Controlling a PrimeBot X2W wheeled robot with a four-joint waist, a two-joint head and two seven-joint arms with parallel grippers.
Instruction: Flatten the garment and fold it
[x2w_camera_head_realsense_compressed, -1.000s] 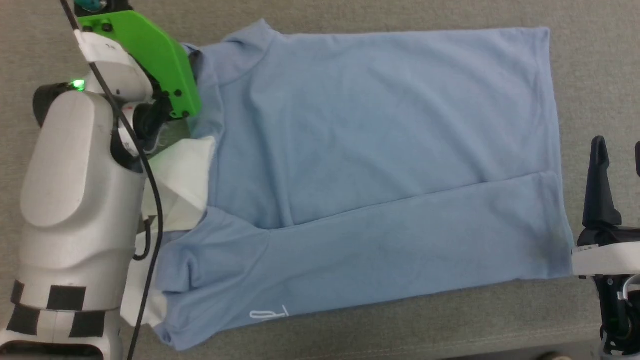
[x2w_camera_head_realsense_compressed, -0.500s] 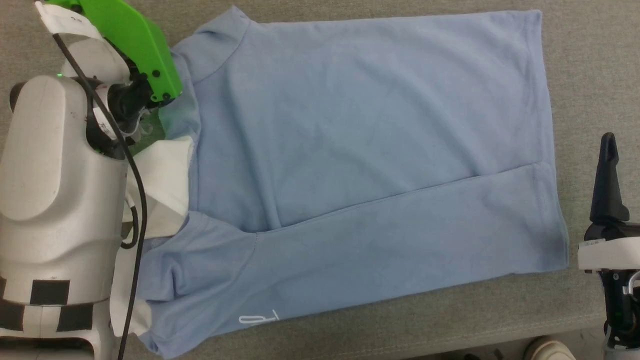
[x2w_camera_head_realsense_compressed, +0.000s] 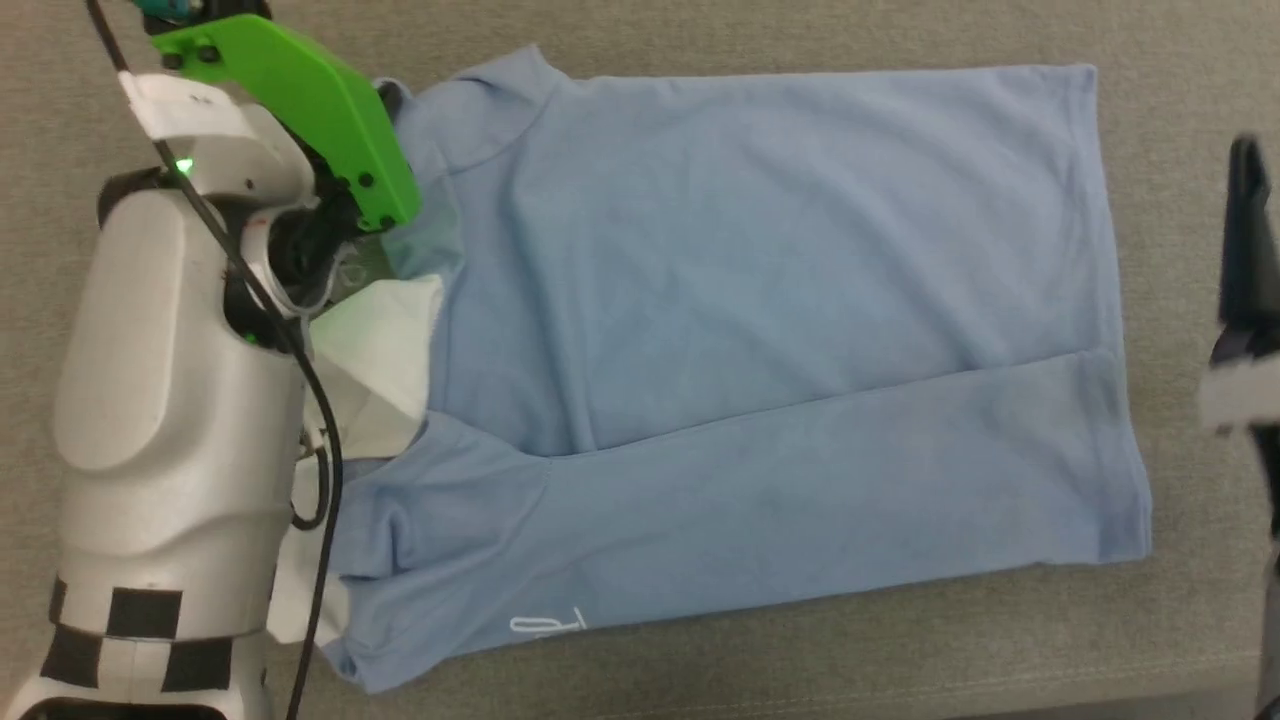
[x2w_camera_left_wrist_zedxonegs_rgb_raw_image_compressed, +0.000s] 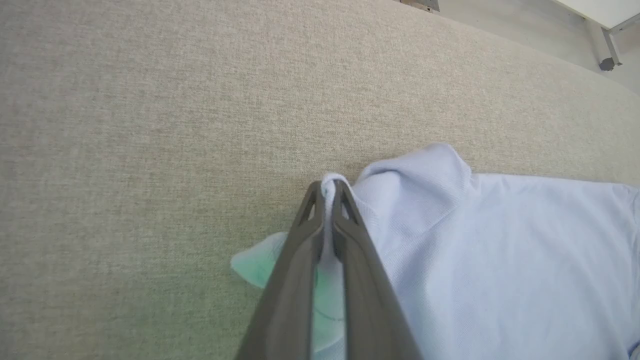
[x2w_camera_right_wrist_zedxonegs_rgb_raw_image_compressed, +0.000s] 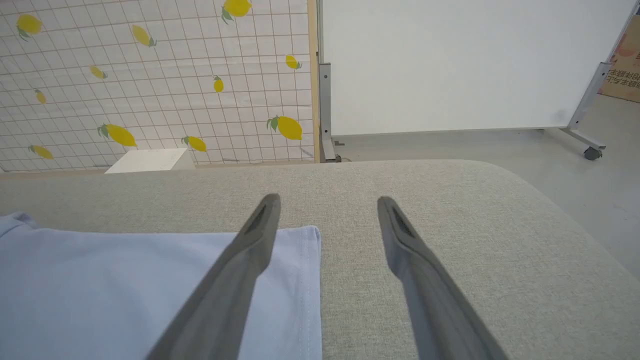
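Head view: the garment (x2w_camera_head_realsense_compressed: 760, 330) lies flat on the grey surface (x2w_camera_head_realsense_compressed: 900, 660), a fold at its collar end pinched by the left end effector (x2w_camera_left_wrist_zedxonegs_rgb_raw_image_compressed: 327, 186), the right end effector (x2w_camera_right_wrist_zedxonegs_rgb_raw_image_compressed: 327, 201) spread wide at its hem corner.

On beige woven fabric cushion (x2w_camera_head_realsense_compressed: 900, 650), light blue knit polo shirt (x2w_camera_head_realsense_compressed: 750, 300) spread flat: white collar (x2w_camera_head_realsense_compressed: 380, 370) at left, hem (x2w_camera_head_realsense_compressed: 1112, 250) at right.

we get the right gripper (x2w_camera_head_realsense_compressed: 1258, 170) blurred, cut by the head view's right edge. left forearm (x2w_camera_head_realsense_compressed: 170, 400) hides part of the garment (x2w_camera_head_realsense_compressed: 760, 300) collar (x2w_camera_head_realsense_compressed: 385, 335). logo (x2w_camera_head_realsense_compressed: 545, 625) too small to read.
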